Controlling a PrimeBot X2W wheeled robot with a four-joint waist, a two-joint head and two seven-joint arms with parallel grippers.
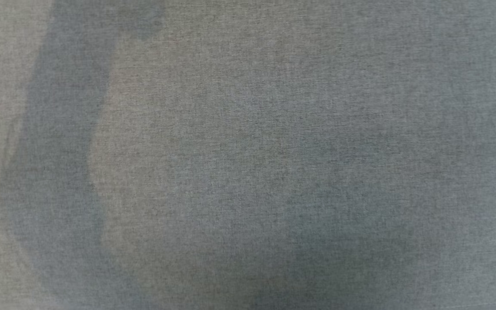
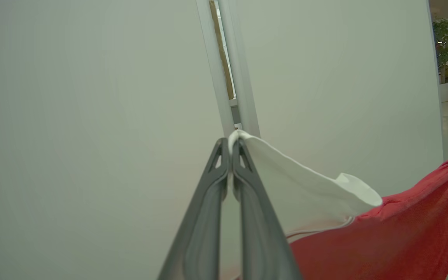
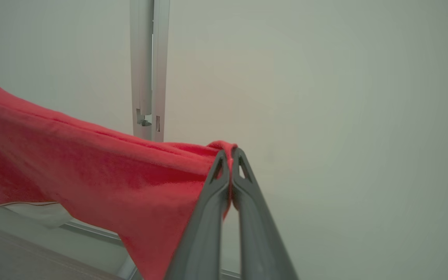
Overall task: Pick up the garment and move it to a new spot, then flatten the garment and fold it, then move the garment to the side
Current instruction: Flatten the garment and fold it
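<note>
Grey cloth surface [image 1: 274, 150] open across; white panels [image 2: 91, 116], upright post [image 3: 146, 77] ahead; garment [image 3: 91, 167] stretched sideways.

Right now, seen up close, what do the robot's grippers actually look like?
The left gripper and right gripper look alike: each has two long, dark grey fingers, broad at the base and tapering to slim tips. Near every tip is a small triangular cut-out, and a shallow rimmed groove runs down each finger. The surface looks smooth, slightly glossy.
</note>
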